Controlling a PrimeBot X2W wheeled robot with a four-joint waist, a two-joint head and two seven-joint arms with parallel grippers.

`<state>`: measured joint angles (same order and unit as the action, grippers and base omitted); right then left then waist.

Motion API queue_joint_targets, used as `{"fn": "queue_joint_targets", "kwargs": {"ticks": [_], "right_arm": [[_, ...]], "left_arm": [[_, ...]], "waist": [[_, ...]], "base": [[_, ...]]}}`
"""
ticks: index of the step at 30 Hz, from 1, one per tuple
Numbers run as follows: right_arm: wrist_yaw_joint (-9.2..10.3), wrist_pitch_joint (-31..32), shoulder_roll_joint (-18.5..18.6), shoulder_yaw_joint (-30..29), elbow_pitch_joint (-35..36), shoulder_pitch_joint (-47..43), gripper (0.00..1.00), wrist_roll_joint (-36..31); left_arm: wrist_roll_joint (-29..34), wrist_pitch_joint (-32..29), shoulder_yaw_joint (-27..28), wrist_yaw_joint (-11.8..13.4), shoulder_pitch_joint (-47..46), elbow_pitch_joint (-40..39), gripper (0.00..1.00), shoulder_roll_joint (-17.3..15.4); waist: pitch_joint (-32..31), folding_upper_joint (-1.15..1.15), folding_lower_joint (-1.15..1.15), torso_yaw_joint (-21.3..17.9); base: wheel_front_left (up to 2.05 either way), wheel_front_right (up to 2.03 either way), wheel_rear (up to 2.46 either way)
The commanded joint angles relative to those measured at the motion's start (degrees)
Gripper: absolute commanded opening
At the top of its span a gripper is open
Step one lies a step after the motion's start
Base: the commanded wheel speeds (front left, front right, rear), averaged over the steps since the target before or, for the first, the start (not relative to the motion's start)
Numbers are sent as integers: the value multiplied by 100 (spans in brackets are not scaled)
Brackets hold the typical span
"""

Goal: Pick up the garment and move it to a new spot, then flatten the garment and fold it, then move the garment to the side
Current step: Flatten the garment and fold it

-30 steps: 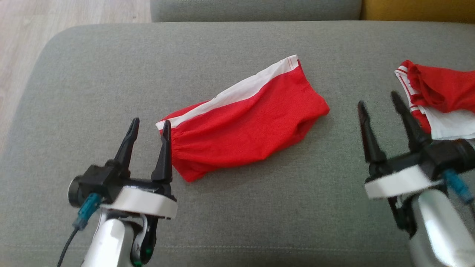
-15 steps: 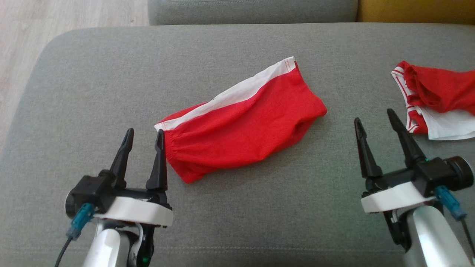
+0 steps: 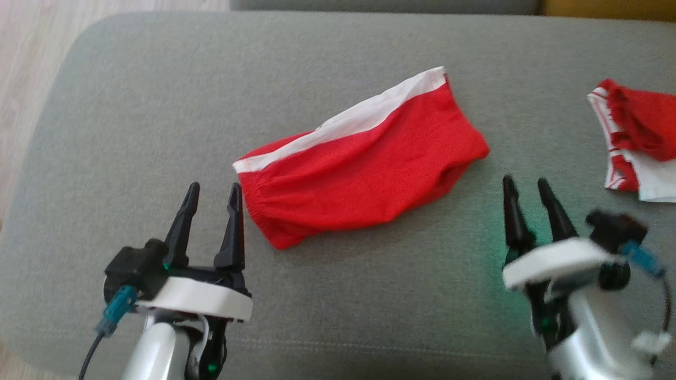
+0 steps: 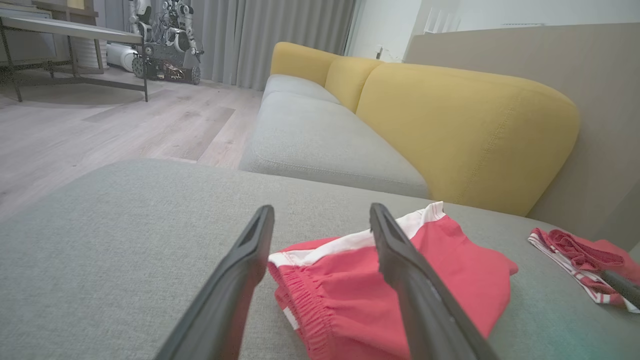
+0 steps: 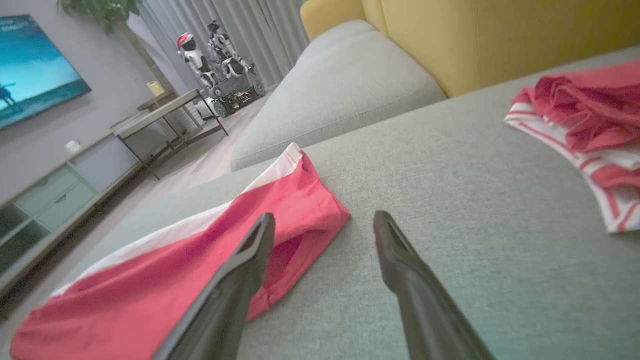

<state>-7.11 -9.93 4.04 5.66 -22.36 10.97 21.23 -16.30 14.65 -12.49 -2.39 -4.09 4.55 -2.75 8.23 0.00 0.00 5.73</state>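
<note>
A pair of red shorts [image 3: 369, 169] with a white side stripe lies folded and slanted in the middle of a grey sofa cushion [image 3: 132, 105]. The left pincer [image 3: 214, 186] hovers wide open just beside the elastic waistband. The right pincer [image 3: 525, 181], also wide and empty, is near the other end, probably going for the shorts alone. A second red-and-white garment [image 3: 634, 132] is cut off at the right edge, and the right arm is blurred.

Red garment [image 3: 364, 174] on grey cushion [image 3: 158, 105]
</note>
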Motion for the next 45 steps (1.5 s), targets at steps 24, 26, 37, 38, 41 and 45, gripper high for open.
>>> {"fn": "queue_joint_targets", "kwargs": {"ticks": [24, 26, 37, 38, 41, 45], "right_arm": [[-37, 1963, -64, -702, -2774, 2449, 100, 1778], [-37, 2085, -65, -551, -2854, 2549, 0, 1800], [-37, 1207, 98, -406, -2837, 2472, 0, 1919], [-37, 1096, 121, -399, -2814, 2456, 0, 1922], [-37, 753, 185, -454, -2778, 2373, 0, 1966], [-37, 373, 239, -579, -2800, 2206, 0, 1938]], "left_arm": [[-141, 35, -287, 51, -613, -164, 100, -13], [-153, 35, -310, 65, -611, -148, 100, -13], [-165, 35, -257, 89, -544, -55, 100, -13], [-170, 35, -252, 88, -545, -51, 100, -13], [-180, 35, -256, 65, -533, -25, 100, -13], [-172, 35, -261, 55, -517, -1, 100, -13]], "waist": [[715, 0, 0, 1097], [704, 0, 0, 1141], [462, 0, 0, 921], [447, 0, 0, 879], [377, 0, 0, 737], [305, 0, 0, 557]], "base": [[0, 0, 0], [0, 0, 0], [0, 0, 0], [0, 0, 0], [0, 0, 0], [0, 0, 0]]}}
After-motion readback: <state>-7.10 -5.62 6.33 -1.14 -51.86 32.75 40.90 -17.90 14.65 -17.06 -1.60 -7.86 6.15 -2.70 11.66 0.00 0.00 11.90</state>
